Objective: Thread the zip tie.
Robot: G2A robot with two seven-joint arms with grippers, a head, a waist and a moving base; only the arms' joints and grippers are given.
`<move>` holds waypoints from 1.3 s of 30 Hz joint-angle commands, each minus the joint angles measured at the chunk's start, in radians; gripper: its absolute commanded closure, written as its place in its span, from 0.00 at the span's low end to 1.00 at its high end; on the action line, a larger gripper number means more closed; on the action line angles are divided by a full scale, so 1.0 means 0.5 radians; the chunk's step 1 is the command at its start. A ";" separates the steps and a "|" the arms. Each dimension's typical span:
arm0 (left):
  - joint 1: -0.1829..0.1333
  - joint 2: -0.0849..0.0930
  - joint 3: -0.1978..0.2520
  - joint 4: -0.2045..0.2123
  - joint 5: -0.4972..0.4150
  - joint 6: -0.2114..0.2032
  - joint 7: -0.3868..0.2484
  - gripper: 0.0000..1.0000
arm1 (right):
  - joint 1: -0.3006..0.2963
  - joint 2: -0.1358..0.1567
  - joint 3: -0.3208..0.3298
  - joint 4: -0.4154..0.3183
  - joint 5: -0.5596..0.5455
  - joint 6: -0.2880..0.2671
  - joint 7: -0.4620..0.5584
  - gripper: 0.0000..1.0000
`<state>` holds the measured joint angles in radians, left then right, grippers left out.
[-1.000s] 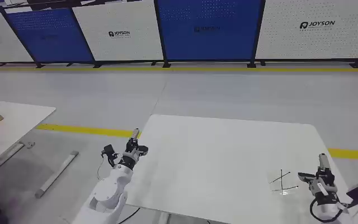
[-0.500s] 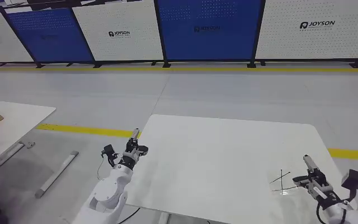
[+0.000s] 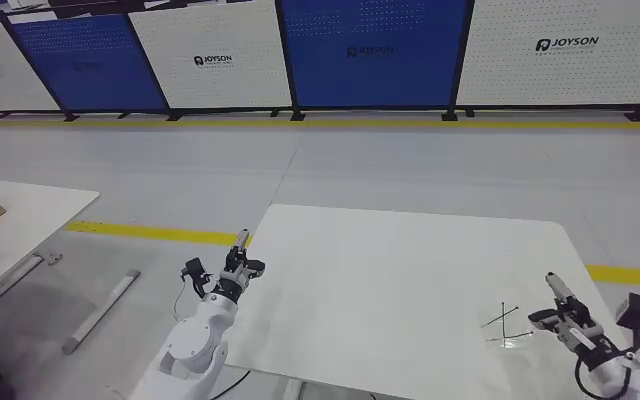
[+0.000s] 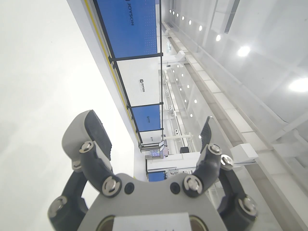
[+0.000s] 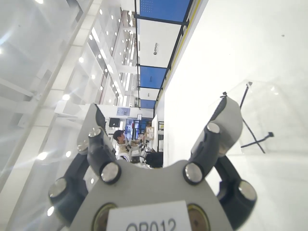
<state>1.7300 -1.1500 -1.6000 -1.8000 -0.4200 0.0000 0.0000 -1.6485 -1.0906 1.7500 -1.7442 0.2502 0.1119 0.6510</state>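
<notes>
Several zip ties (image 5: 255, 141) lay crossed just beside the right gripper (image 5: 161, 106), its jaws spread and empty. Also released, the left gripper (image 4: 149, 121) hovered well apart from them.

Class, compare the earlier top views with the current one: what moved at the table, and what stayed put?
The right gripper, open, shifted sideways toward the crossed zip ties and now stands beside them. Nothing was taken hold of. The left gripper at the table's other edge and the zip ties stayed as they were.
</notes>
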 commanded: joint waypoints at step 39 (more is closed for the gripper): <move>0.000 0.000 0.000 0.000 0.000 0.000 0.000 0.00 | 0.697 0.224 -0.184 0.469 -0.472 -0.195 1.478 0.00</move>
<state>1.7300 -1.1500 -1.6000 -1.8000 -0.4200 0.0000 0.0000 -1.3138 -0.9874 1.6908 -1.5225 0.0235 0.0111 1.3967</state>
